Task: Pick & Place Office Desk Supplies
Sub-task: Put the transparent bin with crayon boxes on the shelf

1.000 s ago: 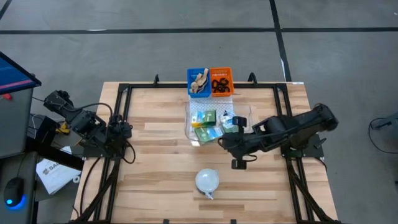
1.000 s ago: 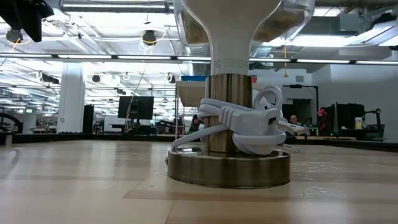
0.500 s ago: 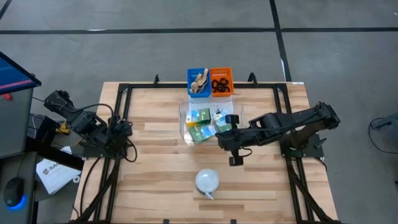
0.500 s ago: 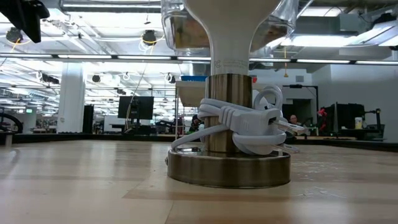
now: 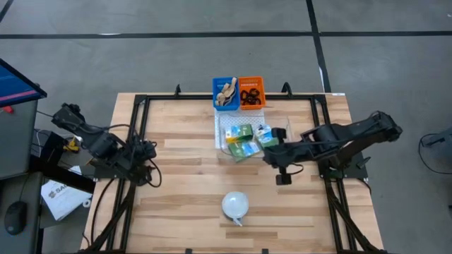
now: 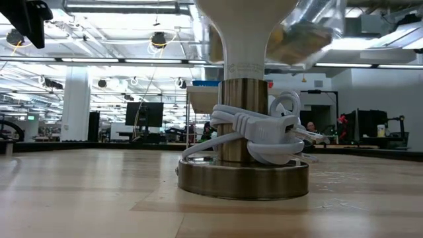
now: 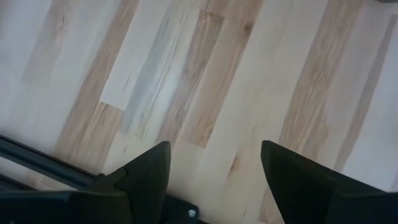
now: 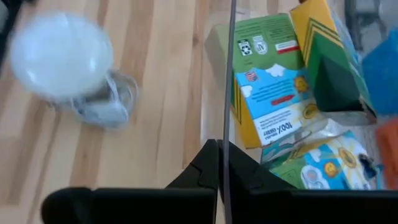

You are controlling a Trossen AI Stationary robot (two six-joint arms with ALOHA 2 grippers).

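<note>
I see several yellow-and-green cardboard crayon boxes heaped at odd angles inside a clear plastic tray just right of centre in the high view. Directly above them in frame, tan wooden pieces fill a small blue bin, and small black loops fill the orange bin touching its right side.

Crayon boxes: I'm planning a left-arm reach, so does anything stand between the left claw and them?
Only the clear tray's own wall: the crayon boxes lie inside it, and the shut right claw grips its right side. The open left claw hangs over bare wood at the table's left; the white lamp stands off that line.
</note>
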